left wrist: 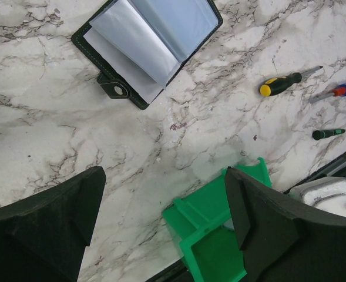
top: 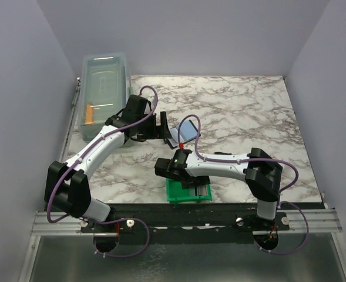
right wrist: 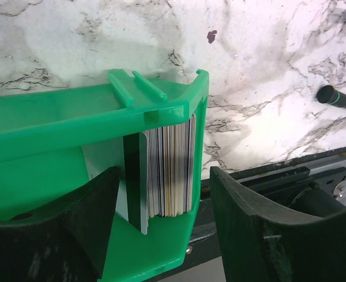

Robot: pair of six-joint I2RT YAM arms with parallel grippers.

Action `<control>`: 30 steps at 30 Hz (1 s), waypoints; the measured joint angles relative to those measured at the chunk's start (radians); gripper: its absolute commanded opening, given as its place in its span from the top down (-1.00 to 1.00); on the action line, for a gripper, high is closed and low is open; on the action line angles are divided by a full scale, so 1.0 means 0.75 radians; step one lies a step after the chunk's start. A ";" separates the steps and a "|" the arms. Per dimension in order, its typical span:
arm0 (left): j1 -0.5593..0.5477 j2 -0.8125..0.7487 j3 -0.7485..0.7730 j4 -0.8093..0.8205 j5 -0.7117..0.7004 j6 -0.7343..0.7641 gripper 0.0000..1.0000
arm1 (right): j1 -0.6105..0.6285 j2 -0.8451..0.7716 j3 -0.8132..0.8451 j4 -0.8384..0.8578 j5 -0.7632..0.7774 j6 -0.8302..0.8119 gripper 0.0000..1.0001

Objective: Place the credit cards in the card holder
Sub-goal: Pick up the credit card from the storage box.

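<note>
- One white marble-patterned table [top: 249,111] carries everything, with both arms bolted at its near edge so each can reach the middle.
- Left arm [top: 102,147] stretches toward the table's centre. The left gripper [left wrist: 161,205] hovers over bare marble between holder and bin, fingers spread wide and grasping nothing. It is probably placed to steady the holder or take a card.
- Right arm [top: 225,165] bends across to the near edge. The right gripper [right wrist: 164,200] hangs over the bin's end, fingers released, one on each side of the card stack. It looks lined up for a pinch not yet made.
- Clear lidded box [top: 105,88] sits at the far left, well apart from the work.
- Green bin [top: 187,192] rests at the near edge, serving as the cards' rack.
- Card holder [left wrist: 155,35] lies open and flat near the centre, pale sleeves facing up so a pocket can be reached. No card shows in it.
- Credit cards [right wrist: 170,164] stand on edge, packed against one end wall of the bin, a dark card outermost. Their raised edges give the fingers something to grip.
- Three screwdrivers [left wrist: 281,82] lie loose on the marble, apart from the holder.
</note>
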 measured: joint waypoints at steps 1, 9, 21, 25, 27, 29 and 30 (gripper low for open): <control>0.000 0.000 0.000 0.000 0.001 0.000 -0.81 | 0.000 0.000 0.008 -0.011 0.004 0.003 -0.22; 0.001 0.000 0.000 0.000 0.003 0.007 -0.81 | 0.000 0.000 0.031 -0.030 0.015 -0.002 0.00; 0.001 0.000 -0.001 0.000 0.008 0.010 -0.80 | 0.000 -0.001 0.026 0.010 0.010 -0.019 0.32; 0.001 0.000 -0.002 0.000 0.011 0.010 -0.81 | 0.000 -0.001 0.022 0.026 0.007 -0.024 0.52; 0.001 0.000 -0.005 0.001 0.012 0.011 -0.81 | 0.000 -0.001 0.020 0.034 0.004 -0.024 0.54; 0.001 0.000 -0.008 0.000 0.013 0.011 -0.80 | 0.000 -0.001 0.019 0.044 0.000 -0.024 0.61; 0.001 0.000 -0.008 0.001 0.013 0.011 -0.81 | 0.000 -0.001 0.019 0.048 -0.001 -0.023 0.65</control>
